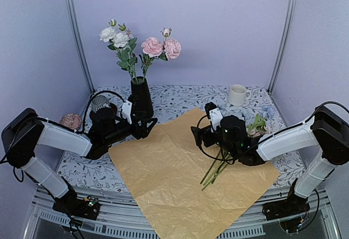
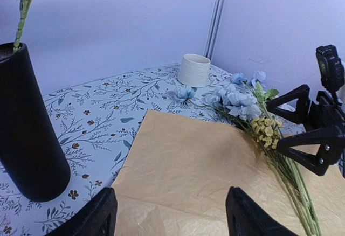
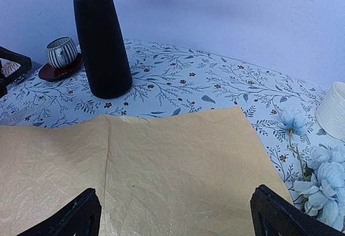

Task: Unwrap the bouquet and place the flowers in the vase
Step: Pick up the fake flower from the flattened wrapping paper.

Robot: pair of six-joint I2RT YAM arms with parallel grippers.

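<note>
Status: the bouquet is open. The paper (image 1: 174,173) lies flat on the counter (image 1: 180,100), tan side up. Pink and white roses (image 1: 155,45) already stand in the vase (image 1: 140,98), which is upright just off the paper's back-left edge.

The loose flowers (image 2: 240,98), pale blue blooms plus a yellow cluster (image 2: 264,129), lie along the paper's right side. Their heads point toward the mug (image 1: 237,94) and the stems (image 1: 214,171) end around the middle of the paper, roughly parallel.

Left fingers (image 2: 102,214): spread, nothing between them, over the paper's left corner, just beside the vase.
Right fingers (image 3: 78,217): spread wide, empty, over the paper, just left of the loose flowers.

Handling, my read:
- The stems look thin, light and smooth, so they'll likely roll or fan out under a pinch. Take them across the bunch around mid-stem, below the leaves, and keep off the blooms, which look soft and crushable.
- They lie flat on crinkly paper, so a low pinch could catch the sheet too. The paper is light and will probably slide on the cloth.
- The vase is tall and slim, so probably tippy. Its mouth is narrow and partly filled, so bring the stems in near vertical and don't shove the roses.

Text and labels: none readable. The vase is plain matte black and the mug plain white. The striped cup on a red saucer (image 3: 60,51) shows no marks. The cloth print is only leaves and small flowers.
</note>
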